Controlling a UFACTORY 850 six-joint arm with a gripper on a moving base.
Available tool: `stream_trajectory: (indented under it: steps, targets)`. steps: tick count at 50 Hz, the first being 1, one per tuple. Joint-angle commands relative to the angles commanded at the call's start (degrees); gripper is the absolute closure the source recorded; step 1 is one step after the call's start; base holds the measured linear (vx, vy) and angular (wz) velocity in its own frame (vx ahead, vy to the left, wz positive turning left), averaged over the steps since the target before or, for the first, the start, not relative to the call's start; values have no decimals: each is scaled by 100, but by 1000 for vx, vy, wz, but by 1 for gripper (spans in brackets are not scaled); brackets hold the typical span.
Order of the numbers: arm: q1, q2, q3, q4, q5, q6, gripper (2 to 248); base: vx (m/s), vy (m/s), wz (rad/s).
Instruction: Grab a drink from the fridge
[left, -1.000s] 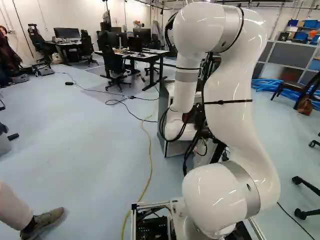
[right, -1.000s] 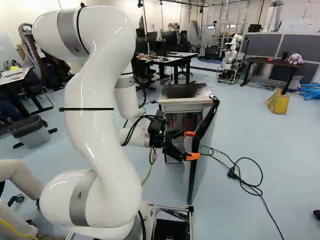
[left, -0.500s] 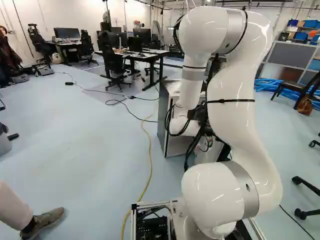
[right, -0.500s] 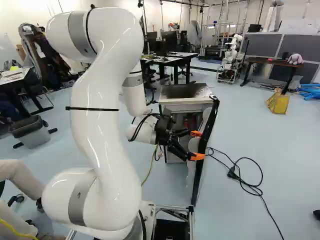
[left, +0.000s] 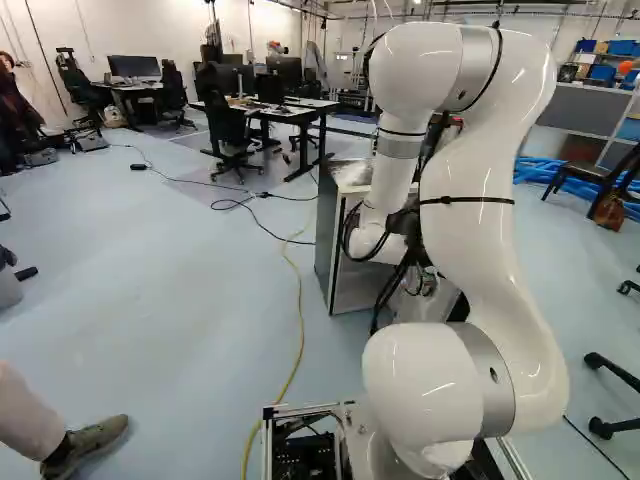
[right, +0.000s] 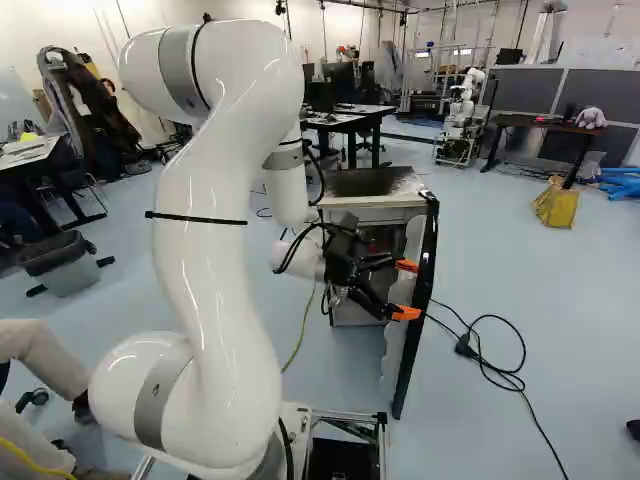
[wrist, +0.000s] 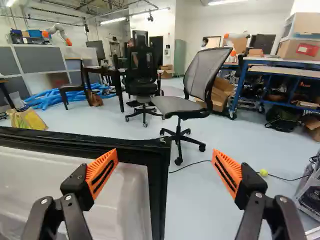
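Observation:
In the right base view the small fridge (right: 372, 215) stands ahead of the base, its door (right: 417, 310) swung out on the right. My gripper (right: 407, 290) is at the door's inner side, its orange fingertips against or very near it; contact is not certain. The wrist view shows the gripper (wrist: 165, 157) open with nothing clasped; one finger overlaps the white inner panel (wrist: 125, 192), while the other stands out past the black door edge (wrist: 159, 192). The arm and gripper partly cover the dark fridge interior, and no drink can be made out there.
A black cable (right: 490, 345) lies on the floor right of the door, and a yellow cable (left: 300, 320) runs left of the fridge. Beyond the door stands an office chair (wrist: 182, 107). Desks (left: 290, 113) and another robot (right: 462, 115) are farther back.
The arm has shifted rightward in both base views, its gripper still open. The fridge door has swung wider along with it. The base has stayed put.

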Motion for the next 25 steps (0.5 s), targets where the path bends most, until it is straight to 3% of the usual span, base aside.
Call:
stream_trajectory:
  steps: [25]
  targets:
    - [-489, -169, -459, 0, 0, 0, 3, 0, 0, 0]
